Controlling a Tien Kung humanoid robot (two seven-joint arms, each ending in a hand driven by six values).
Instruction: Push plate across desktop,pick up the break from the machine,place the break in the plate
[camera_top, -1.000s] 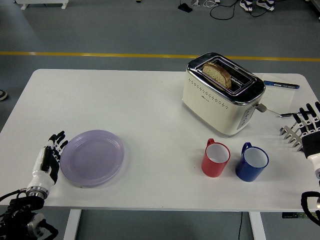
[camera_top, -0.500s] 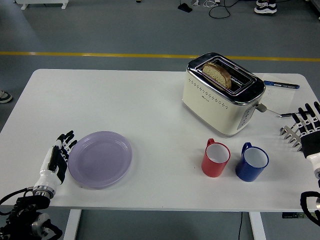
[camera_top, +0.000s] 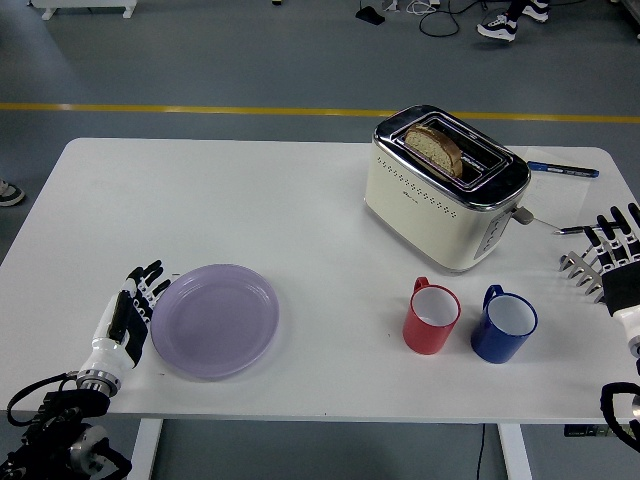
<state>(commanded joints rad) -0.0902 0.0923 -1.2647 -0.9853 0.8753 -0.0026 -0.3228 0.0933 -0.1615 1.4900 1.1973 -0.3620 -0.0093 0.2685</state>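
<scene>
We've got the purple plate (camera_top: 214, 320) sliding right across the white table (camera_top: 200, 190); over the last second it has come a good way closer to the toaster (camera_top: 445, 190), though it's still well off to the toaster's left and nearer our edge. Our left hand (camera_top: 132, 318) is pressed flat against the plate's left rim, fingers straight and spread apart, gripping nothing, just shoving. The bread (camera_top: 434, 148) stands in the toaster's slot, top poking out, untouched. In front of the toaster sit a red mug (camera_top: 431, 316) and a blue mug (camera_top: 504, 324), side by side. To the toaster's right, our right hand (camera_top: 610, 255) waits at the table's edge, fingers spread and empty. So we judge the push underway but unfinished; lifting the bread and setting it on the plate are both still to come.
</scene>
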